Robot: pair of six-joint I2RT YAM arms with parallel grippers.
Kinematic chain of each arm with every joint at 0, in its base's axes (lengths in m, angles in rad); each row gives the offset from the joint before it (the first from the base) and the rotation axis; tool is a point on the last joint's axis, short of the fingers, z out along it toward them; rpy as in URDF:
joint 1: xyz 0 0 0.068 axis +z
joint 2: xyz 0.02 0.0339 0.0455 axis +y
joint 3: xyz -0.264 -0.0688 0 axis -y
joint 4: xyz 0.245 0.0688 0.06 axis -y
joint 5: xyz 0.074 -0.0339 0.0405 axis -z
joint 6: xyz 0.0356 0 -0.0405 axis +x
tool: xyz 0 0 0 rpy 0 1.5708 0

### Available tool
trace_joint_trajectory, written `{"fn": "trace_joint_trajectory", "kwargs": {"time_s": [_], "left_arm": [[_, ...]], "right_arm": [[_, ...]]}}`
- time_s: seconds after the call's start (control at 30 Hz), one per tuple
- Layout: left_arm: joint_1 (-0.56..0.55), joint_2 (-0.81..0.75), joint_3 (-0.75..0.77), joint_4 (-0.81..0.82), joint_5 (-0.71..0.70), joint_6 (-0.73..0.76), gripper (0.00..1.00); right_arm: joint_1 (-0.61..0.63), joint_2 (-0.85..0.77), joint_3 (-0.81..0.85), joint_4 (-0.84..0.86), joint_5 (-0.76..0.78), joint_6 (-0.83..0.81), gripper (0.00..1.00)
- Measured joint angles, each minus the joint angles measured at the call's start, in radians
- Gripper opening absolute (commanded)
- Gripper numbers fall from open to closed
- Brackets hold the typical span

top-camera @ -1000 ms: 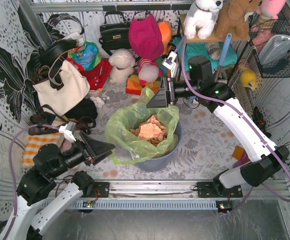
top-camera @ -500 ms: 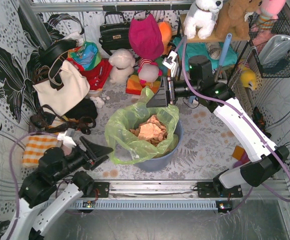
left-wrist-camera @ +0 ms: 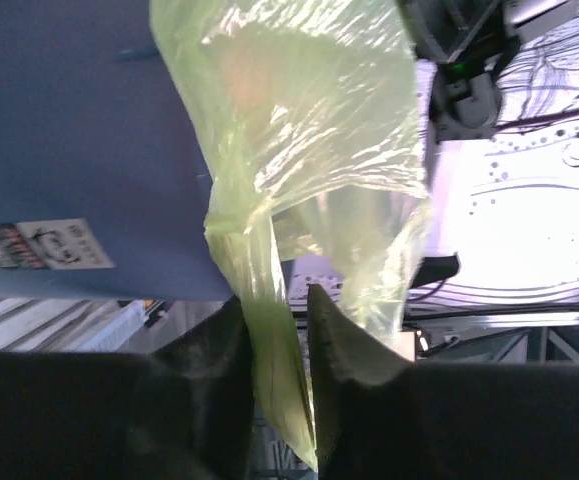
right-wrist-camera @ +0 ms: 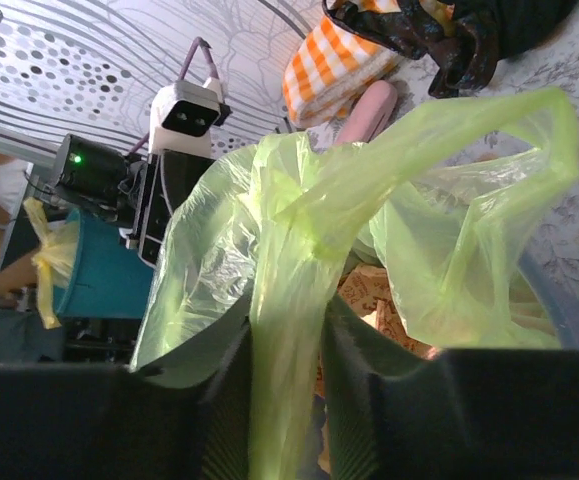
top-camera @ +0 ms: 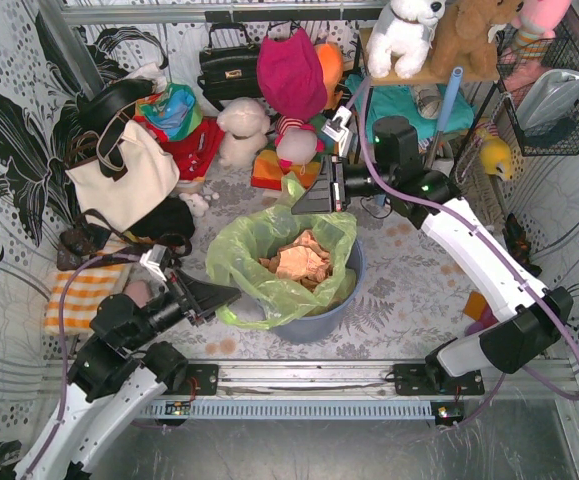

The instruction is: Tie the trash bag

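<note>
far left: cream tote bag (top-camera: 119, 180) slumped by the wall, and an orange-checked cloth (top-camera: 77, 297) partly covered by the left arm. next, left gripper (top-camera: 229, 294) nipped onto the near-left edge of the trash bag (top-camera: 269, 250), with a twisted strip of green film caught between its fingers (left-wrist-camera: 349, 345) in the wrist view; fingertips easy to make out from above, dark against the plastic. centre: bag lining the round blue-grey bin (top-camera: 324, 318) and draped over its rim, only the bin's near and right wall showing; inside, crumpled tan paper (top-camera: 299, 262), its lower part veiled by film. right: right gripper (top-camera: 307, 203) clamped on a gathered peak of the bag at the far rim, the strip's lower end cut off at the wrist view's bottom edge.
</note>
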Motion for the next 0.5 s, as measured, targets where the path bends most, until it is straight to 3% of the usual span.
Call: {"fn": "trace_joint_trajectory", "kwargs": {"time_s": [0.17,0.3,0.5], "left_arm": [[0.0,0.101,0.07,0.099,0.003,0.033,0.17],[0.0,0.269,0.22,0.139,0.01,0.108,0.16],[0.0,0.527,0.569,0.138,0.008,0.296,0.15]], "right_arm": [[0.0,0.0,-0.041,0.084,-0.007,0.066,0.0],[0.0,-0.009,-0.041,0.135,0.017,0.099,0.0],[0.0,-0.048,0.007,0.195,0.114,0.141,0.0]]}}
